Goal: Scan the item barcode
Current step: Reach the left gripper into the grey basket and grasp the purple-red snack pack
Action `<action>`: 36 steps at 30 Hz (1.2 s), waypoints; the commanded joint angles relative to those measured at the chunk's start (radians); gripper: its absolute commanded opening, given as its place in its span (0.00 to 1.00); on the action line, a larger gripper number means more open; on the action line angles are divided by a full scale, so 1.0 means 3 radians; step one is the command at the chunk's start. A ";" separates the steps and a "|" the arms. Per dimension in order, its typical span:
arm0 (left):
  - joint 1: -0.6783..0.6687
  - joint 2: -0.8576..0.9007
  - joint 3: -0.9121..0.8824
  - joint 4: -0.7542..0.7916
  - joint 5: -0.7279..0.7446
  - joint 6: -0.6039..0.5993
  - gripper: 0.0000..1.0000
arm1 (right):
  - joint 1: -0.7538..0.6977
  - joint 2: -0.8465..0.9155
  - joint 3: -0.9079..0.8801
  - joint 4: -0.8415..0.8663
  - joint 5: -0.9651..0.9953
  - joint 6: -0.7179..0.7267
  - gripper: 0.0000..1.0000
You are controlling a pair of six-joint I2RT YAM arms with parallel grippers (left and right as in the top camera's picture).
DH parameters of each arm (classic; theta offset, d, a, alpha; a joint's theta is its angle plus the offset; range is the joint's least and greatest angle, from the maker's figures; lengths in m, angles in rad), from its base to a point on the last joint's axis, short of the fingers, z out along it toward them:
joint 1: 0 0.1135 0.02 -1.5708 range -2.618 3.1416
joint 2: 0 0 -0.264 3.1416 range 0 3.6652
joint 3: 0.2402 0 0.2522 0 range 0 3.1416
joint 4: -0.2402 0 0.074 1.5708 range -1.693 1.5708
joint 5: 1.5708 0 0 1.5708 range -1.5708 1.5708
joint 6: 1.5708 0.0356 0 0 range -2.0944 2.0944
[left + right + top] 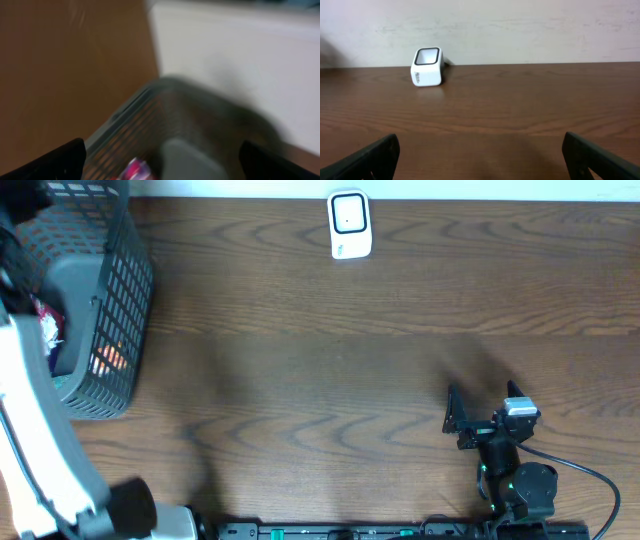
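While the left end effector (165,162) is held over the basket (110,300) with its jaws spread wide and nothing between them, the step in hand is judged to be the reach for an item.

The left wrist view is blurred. Only 1 likely item can be picked out there: a pink-and-red packet (133,169) inside the basket. An orange object (110,358) is also seen through the mesh from overhead. No barcode can be made out on either.

The barcode scanner (349,225) is stood on the table (320,380) well to the right of the basket, at the far edge, with its dark-framed window turned upward. The right end effector (478,418) is placed further from the basket than the scanner, toward the near edge. Its jaws are likewise wide and empty.

Recommended procedure:
1. The descent should be made straight down inside the basket rim, so that the mesh is not caught.
2. The jaws should be closed only once the packet lies between them.
3. The packet should be gripped by an edge, so that its printed faces are left uncovered.
4. The packet should be lifted clear of the basket rim before any travel toward the scanner is begun.
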 commanded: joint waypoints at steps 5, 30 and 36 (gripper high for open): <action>0.0459 0.0601 0.0011 -0.0398 -0.0130 0.0025 0.98 | 0.0028 -0.0018 -0.0005 -0.0014 0.0004 -0.0019 0.99; 0.0561 0.1213 -0.1068 0.0020 -0.0294 0.0783 0.97 | 0.0028 -0.0018 -0.0005 -0.0014 0.0004 -0.0019 0.99; 0.0566 0.1228 -0.1335 0.0242 -0.0280 0.0814 0.97 | 0.0028 -0.0018 -0.0005 -0.0014 0.0004 -0.0019 0.99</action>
